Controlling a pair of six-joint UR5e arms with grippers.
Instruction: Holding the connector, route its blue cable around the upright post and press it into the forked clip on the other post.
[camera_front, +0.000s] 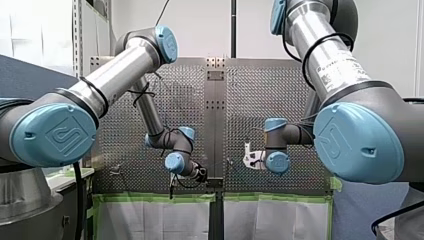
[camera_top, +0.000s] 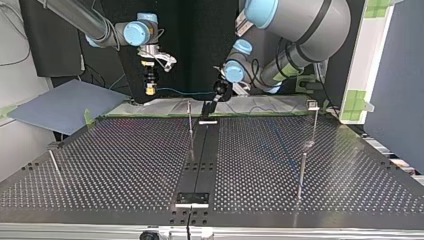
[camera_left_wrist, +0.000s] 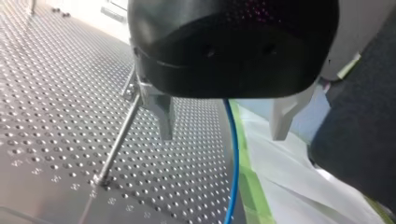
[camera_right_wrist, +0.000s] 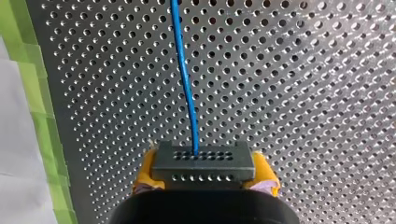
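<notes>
Gripping the dark connector (camera_right_wrist: 202, 161) tight between its yellow pads (camera_right_wrist: 144, 171), the right gripper (camera_right_wrist: 203, 173) is hanging over the holed table (camera_right_wrist: 303, 93), near its far edge in the top view. The blue cable (camera_right_wrist: 184, 79) is running across to the left gripper (camera_left_wrist: 223, 135), whose metal fingers (camera_left_wrist: 163, 116) are standing wide apart, the cable passing between them. A thin post (camera_left_wrist: 116, 144) is standing just beside that gripper.

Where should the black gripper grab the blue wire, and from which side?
On the straight stretch of blue cable running between the open fingers of my left gripper, away from the connector that my right gripper holds. It is thin, so probably close the fingers across it from both sides, square to its run.
</notes>
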